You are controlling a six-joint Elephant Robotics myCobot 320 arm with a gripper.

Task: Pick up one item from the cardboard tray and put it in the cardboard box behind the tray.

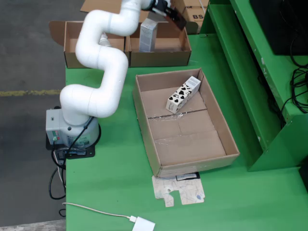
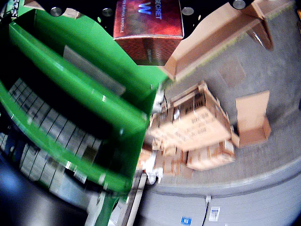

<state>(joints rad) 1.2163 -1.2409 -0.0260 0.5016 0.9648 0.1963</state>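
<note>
Holding a dark red carton (image 1: 174,19) at the top of the fixed view, the hand (image 1: 161,8) sits above the right-hand cardboard box (image 1: 161,54) at the back of the green table (image 1: 115,178). In the riding view the same carton (image 2: 148,28) fills the top centre, its glossy red face bearing white lettering and its lower end pointing down into the frame; the hand's own fingers are hidden there, so how far apart they stand cannot be told beyond that they grip the carton. The white arm (image 1: 103,57) bends back from the hand to its grey base (image 1: 67,130) at the table's left edge.

Inside the right-hand box a pale upright carton (image 1: 147,34) stands against the left wall. A second open box (image 1: 79,38) sits just beside it to the left, mostly hidden behind the arm.

Nearer the viewer lies the large cardboard tray (image 1: 192,149), holding a single white carton with black heart shapes (image 1: 183,95), lying on its side in the back half. A flattened printed carton (image 1: 179,188) lies on the table just in front of the tray, and a white adapter with its cable (image 1: 143,224) lies near the front edge.
</note>
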